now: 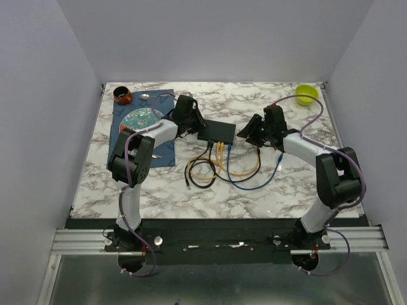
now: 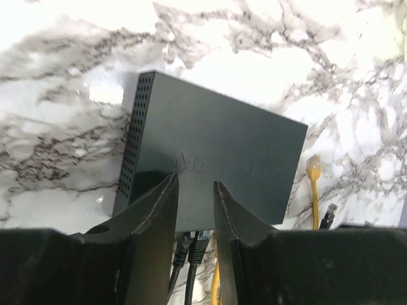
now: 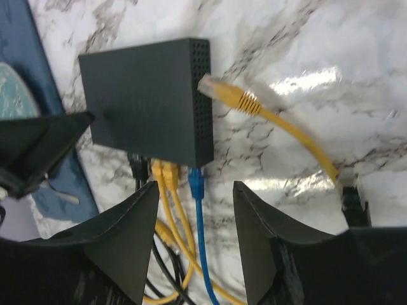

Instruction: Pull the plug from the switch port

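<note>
One yellow plug [image 3: 224,93] is out of its socket, blurred just right of the switch [image 3: 143,95], which sits mid-table with its socket edge toward the bottom of the frame. The right gripper [image 3: 197,206] is wide open and empty, its fingers either side of the blue cable [image 3: 196,187]. That looks like the pulling arm. The left gripper [image 2: 196,203] sits low over the left end of the switch, fingers slightly apart and clamping nothing. My read is that it's there to steady the box against a tug. Two yellow leads [image 3: 166,184] are plugged in.
</note>
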